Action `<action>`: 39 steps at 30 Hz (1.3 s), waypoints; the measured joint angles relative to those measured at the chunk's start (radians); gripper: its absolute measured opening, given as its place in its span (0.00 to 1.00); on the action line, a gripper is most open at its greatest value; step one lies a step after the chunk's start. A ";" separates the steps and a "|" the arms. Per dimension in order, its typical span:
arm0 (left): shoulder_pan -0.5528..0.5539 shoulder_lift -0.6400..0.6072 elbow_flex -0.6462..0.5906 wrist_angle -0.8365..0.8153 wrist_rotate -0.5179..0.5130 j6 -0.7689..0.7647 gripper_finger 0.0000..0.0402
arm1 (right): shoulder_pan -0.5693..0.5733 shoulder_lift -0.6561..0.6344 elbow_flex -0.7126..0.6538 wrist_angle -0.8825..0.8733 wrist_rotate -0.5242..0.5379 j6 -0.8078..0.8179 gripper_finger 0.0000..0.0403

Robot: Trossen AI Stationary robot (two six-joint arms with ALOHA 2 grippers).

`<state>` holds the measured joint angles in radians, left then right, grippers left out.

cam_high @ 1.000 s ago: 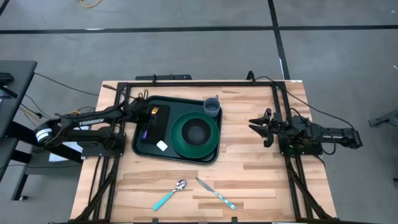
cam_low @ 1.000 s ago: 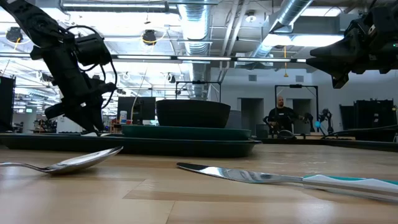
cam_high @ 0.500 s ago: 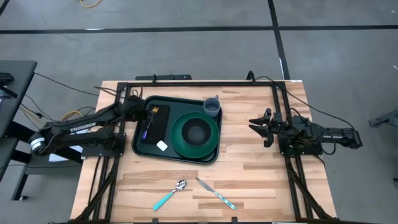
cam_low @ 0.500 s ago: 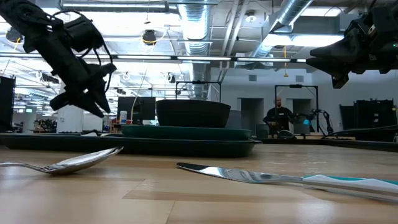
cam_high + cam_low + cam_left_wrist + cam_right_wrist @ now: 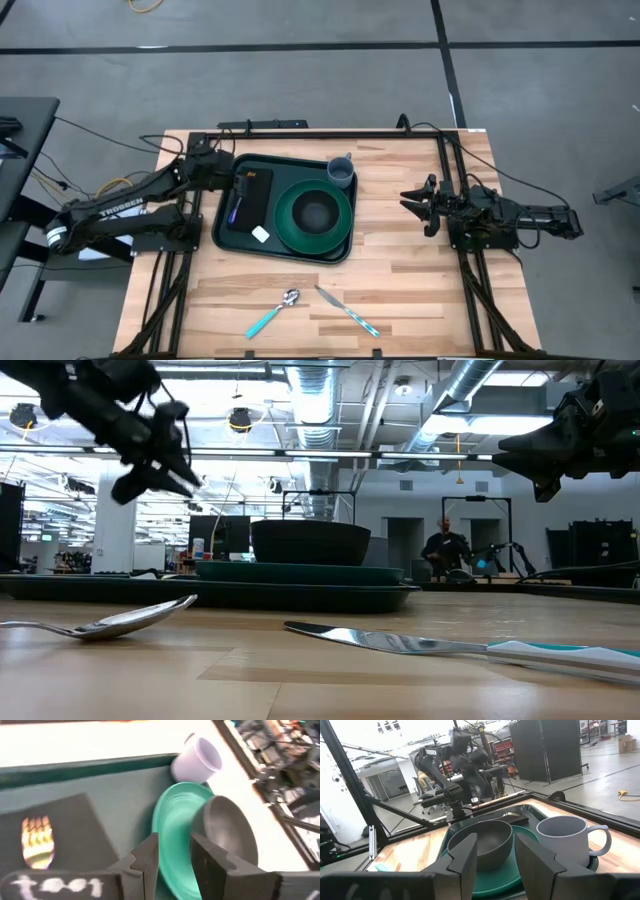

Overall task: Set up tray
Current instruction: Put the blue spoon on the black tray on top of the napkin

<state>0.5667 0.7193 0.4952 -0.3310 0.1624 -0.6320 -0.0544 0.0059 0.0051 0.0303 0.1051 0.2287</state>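
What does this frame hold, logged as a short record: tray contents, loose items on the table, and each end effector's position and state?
tray: dark green, left-centre of table
on tray: green plate holding dark bowl; mug at far corner; black rectangle; small white piece
off tray: spoon and knife, near edge
left end effector: raised at the tray's left rim, open, empty
right end effector: right of tray, open, empty

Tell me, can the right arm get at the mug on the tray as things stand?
Probably yes. The right gripper hovers open beside the tray, facing the mug at the far corner, with only bare table between; the left gripper is across the tray.
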 joint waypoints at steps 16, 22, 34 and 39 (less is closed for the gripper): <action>-0.197 0.000 0.149 -0.136 0.037 0.074 0.24 | 0.000 0.000 0.000 0.000 0.000 0.000 0.30; -0.346 0.000 0.149 -0.160 0.039 -0.001 0.24 | 0.000 0.000 0.000 0.000 0.000 0.000 0.30; -0.778 0.007 0.149 -0.130 -0.170 -0.252 0.24 | 0.000 0.000 0.000 0.000 0.000 0.000 0.30; -0.943 0.089 0.149 0.037 -0.167 -0.299 0.24 | 0.000 0.000 0.000 0.000 0.000 0.000 0.30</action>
<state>-0.3766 0.8085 0.6446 -0.2935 -0.0041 -0.9307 -0.0540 0.0063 0.0051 0.0303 0.1055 0.2291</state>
